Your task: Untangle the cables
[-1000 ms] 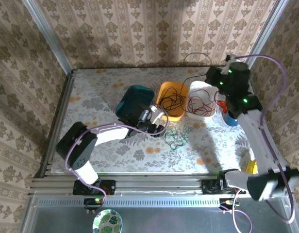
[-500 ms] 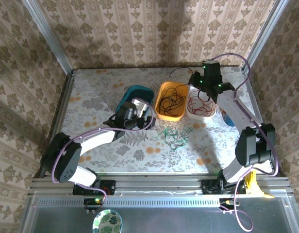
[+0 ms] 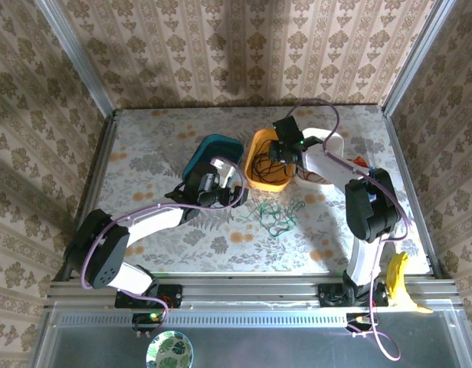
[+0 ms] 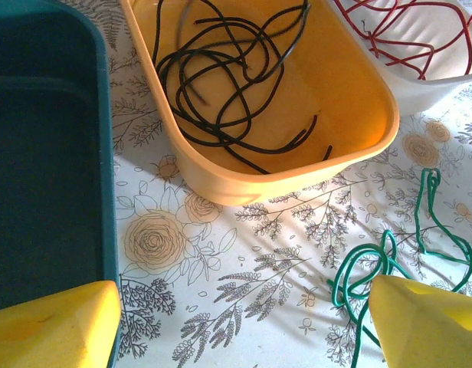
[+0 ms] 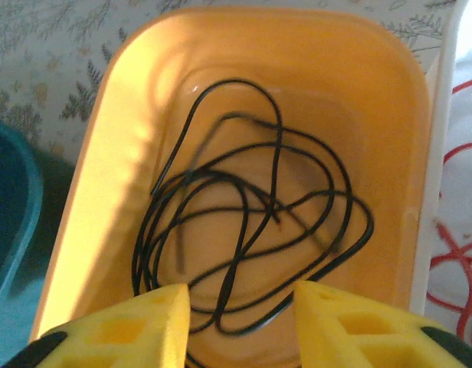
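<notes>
The left gripper [image 4: 236, 337] stands wide open and empty, low over the table [image 4: 221, 253]. The green cable [image 4: 381, 268] lies loose on the table, just ahead of its right finger [image 4: 427, 322] and running up to it. The teal bin [image 4: 44, 153] sits empty ahead of the left finger [image 4: 52, 322]. The likely step is to lift the green cable into that bin. To do it well, the gripper should shift right until the bunched loops sit between the jaws. It should close on several strands at once, then lift high so no tail drags over the orange bin [image 4: 259, 184] straight ahead.

Farther off, the right gripper [image 5: 240, 330] hangs over the orange bin [image 5: 129, 153] with jaws part-open and nothing pinched. The black cable [image 5: 244, 207] lies coiled in the bin below and ahead of it. The red cable [image 5: 458, 253] is off to its right.

The left wrist view shows the green cable's loops and the red cable [image 4: 397, 31] in the white bin [image 4: 450, 84]. In the top view the right gripper [image 3: 286, 149] and its arm cover much of that bin. The top view also sets the left gripper [image 3: 213, 188] beside the green cable [image 3: 273, 217].
</notes>
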